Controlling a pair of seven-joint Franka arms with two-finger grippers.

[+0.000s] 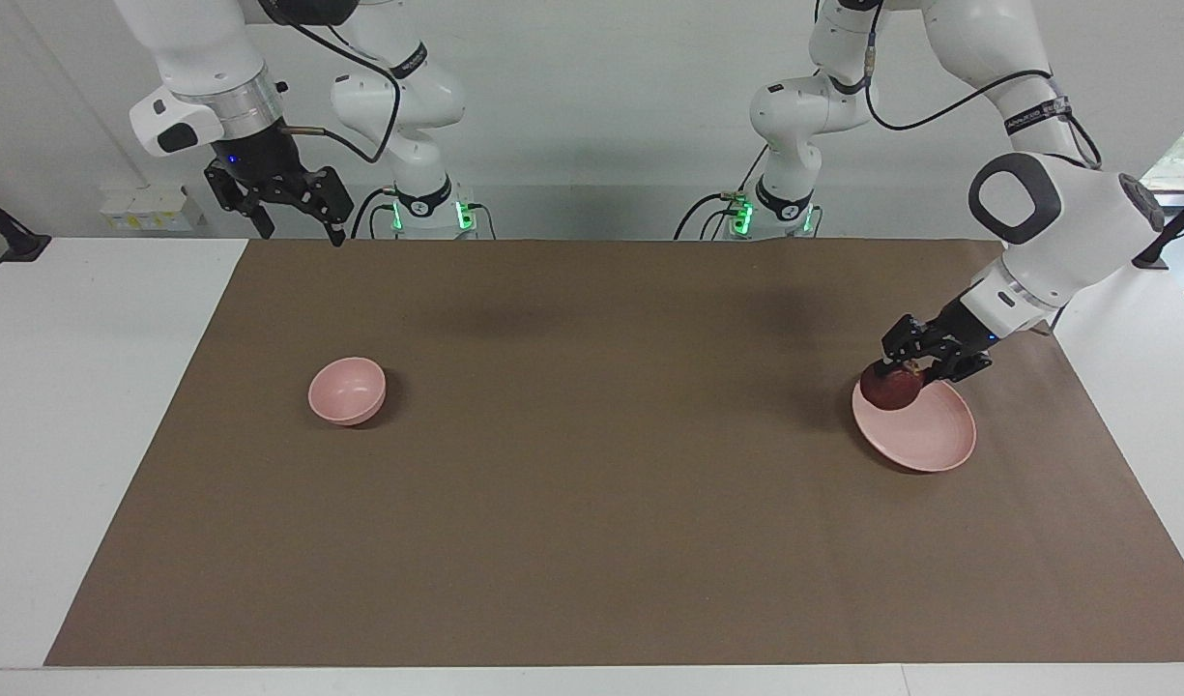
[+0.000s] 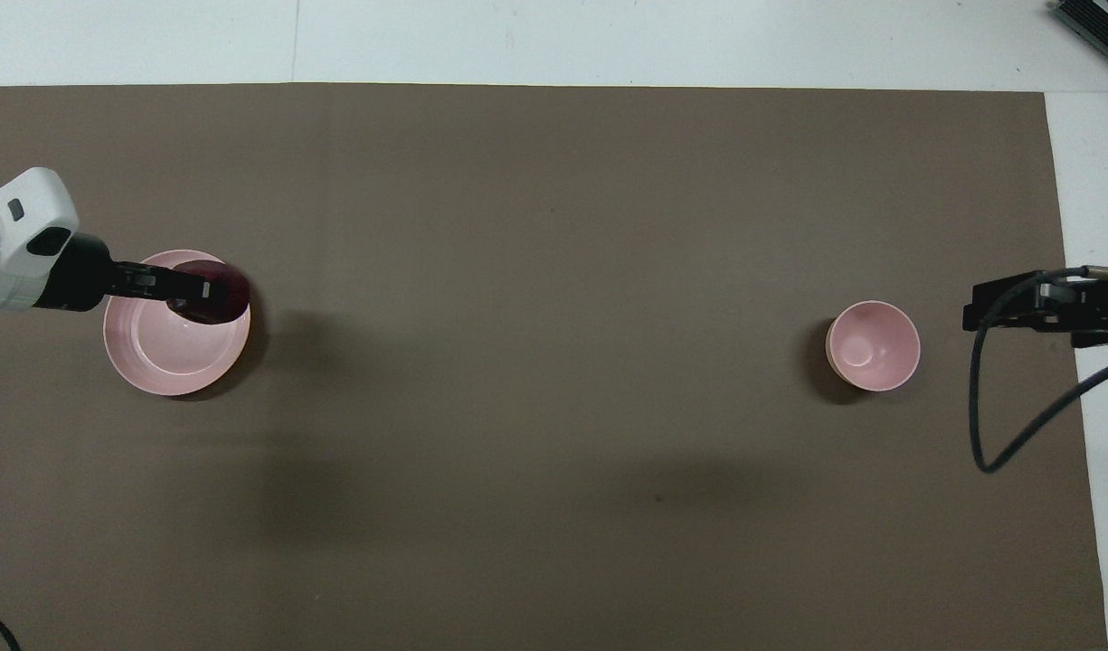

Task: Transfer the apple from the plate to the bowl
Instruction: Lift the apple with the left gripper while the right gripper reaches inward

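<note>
Left gripper (image 1: pixel 909 365): we see it clamped on the small dark red-maroon apple (image 1: pixel 891 386), over the flat pale pink plate (image 1: pixel 925 435).
Right gripper (image 1: pixel 297 215): jaws wide, empty, waiting above the table edge.
Small pale pink bowl (image 1: pixel 347 390): well apart.

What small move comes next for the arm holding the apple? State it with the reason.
Probably carry it toward the bowl: the left gripper has the apple lifted over the plate rim, and the bowl sits empty at the right arm's end.
</note>
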